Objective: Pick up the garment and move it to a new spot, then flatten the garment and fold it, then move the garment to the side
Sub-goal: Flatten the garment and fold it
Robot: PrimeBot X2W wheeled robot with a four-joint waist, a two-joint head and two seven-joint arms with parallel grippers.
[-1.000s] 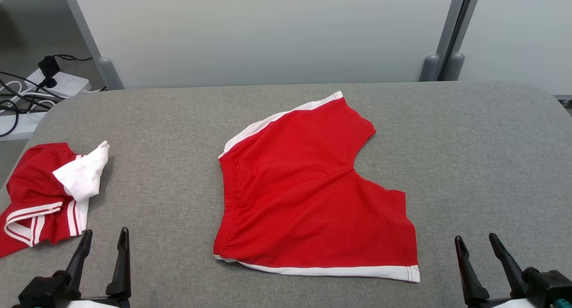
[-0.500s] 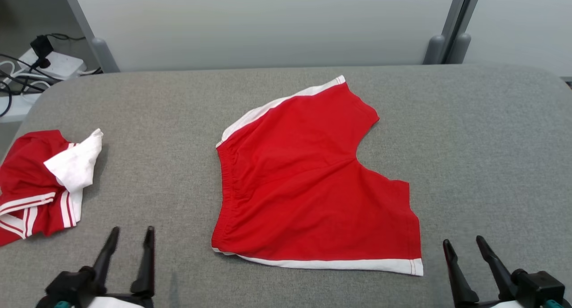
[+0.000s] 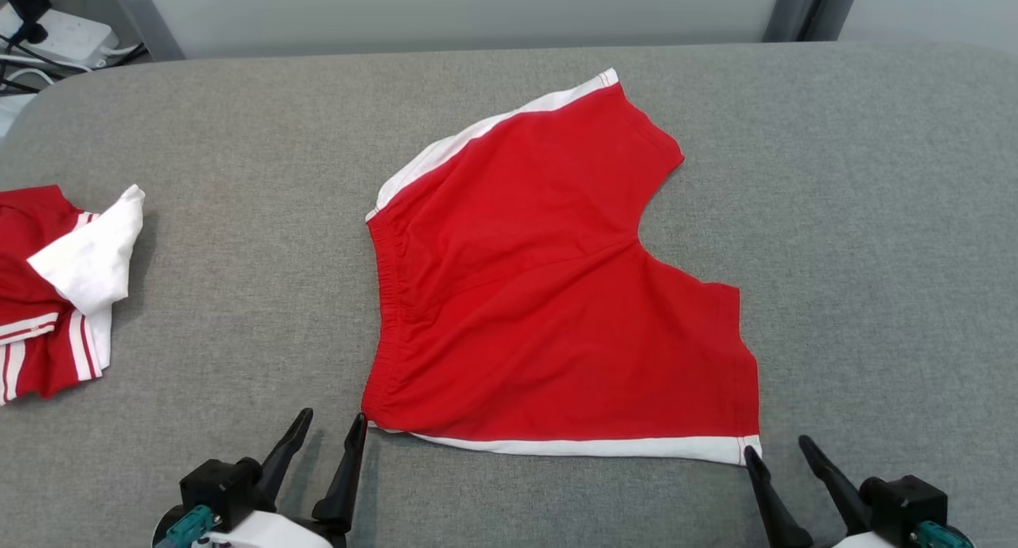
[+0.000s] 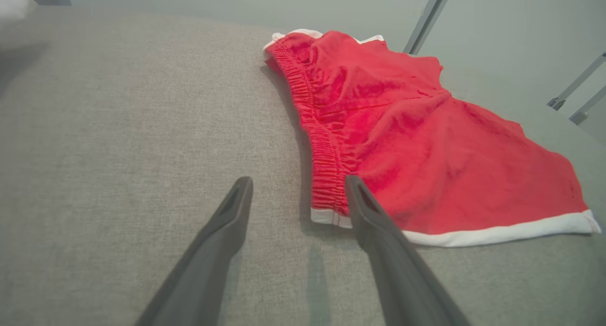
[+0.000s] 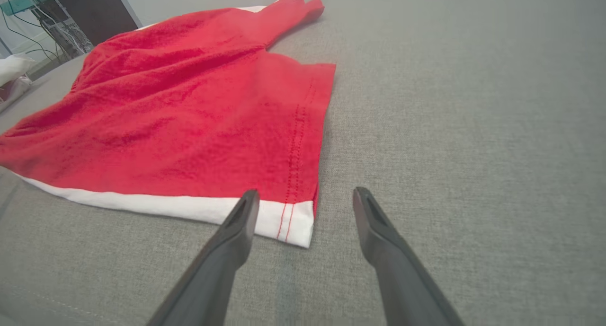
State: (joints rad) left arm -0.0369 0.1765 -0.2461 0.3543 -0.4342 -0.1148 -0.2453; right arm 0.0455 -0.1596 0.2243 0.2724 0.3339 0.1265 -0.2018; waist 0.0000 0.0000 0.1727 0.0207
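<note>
Well left of shorts (image 3: pixel 549 309), crumpled garment (image 3: pixel 79 262)

**Left gripper (image 4: pixel 298 178) at the corner of the red shorts (image 4: pixel 416 141)**

The gripper's two dark fingers were spread apart over the grey counter (image 4: pixel 118 127). The shorts lay flat, with the gathered waistband facing the gripper and white trim along the near edge. One finger overlapped the waistband's near corner.

Left jaws: two long dark fingers (image 3: pixel 347 472), slim, tapering to points, shallow slot near each tip. Black blocky mount (image 3: pixel 219 484) behind. Teal connector (image 3: pixel 187 526) at mount base. White rounded wrist shell (image 3: pixel 262 534). Right jaws: same dark tapered fingers (image 3: pixel 770 500), black mount (image 3: pixel 903 504), teal connector (image 3: pixel 938 534).
</note>
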